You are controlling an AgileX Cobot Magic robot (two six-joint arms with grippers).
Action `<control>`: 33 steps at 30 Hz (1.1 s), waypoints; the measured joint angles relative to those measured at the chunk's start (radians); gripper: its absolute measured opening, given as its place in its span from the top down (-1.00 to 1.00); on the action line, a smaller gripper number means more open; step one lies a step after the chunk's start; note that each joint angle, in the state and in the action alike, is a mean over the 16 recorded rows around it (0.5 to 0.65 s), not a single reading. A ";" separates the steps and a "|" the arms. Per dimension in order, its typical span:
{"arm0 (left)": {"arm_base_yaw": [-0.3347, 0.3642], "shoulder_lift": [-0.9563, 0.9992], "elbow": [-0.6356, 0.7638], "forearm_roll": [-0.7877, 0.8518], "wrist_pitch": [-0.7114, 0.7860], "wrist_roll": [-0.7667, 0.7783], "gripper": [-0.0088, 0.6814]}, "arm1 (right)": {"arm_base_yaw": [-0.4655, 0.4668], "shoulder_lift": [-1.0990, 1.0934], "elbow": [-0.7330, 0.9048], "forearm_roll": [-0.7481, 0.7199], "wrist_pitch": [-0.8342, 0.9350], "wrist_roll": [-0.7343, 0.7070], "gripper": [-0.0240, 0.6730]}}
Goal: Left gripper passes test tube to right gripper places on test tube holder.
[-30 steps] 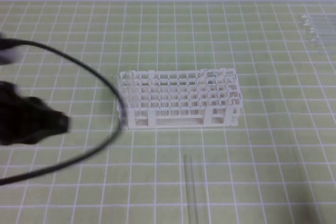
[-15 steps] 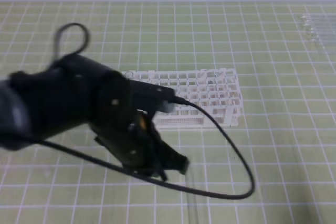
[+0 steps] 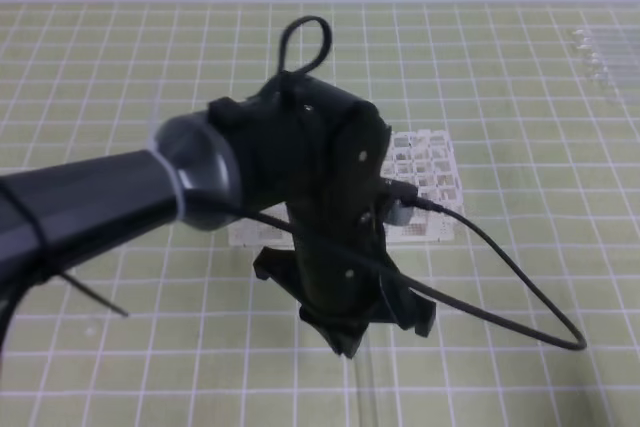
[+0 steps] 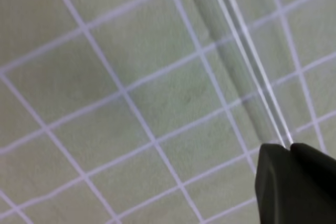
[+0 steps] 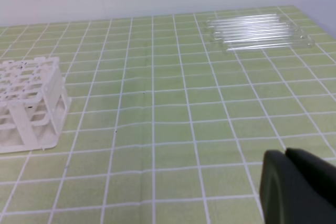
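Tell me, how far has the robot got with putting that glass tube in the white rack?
Barely started. Nothing is finished: the test tube lies flat on the green grid mat, apart from the test tube holder. In hand: the left end effector hangs right over the tube. Left to do: grasp it, pass it to the right end effector, which waits off to the side, then place it.

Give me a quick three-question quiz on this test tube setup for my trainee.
1. True or false: the test tube already stands in the test tube holder.
2. The left gripper is: A, just above the lying test tube; B, inside the holder; C, beside the spare tubes.
3. Fill in: in the high view, the spare tubes lie near the mat's far ____ corner.
Key: 1 false, it lies on the mat; 2 A; 3 right.
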 joint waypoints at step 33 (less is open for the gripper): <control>-0.130 0.118 -0.051 0.072 -0.055 -0.363 -0.05 | 0.000 0.002 0.000 0.000 0.000 0.000 0.98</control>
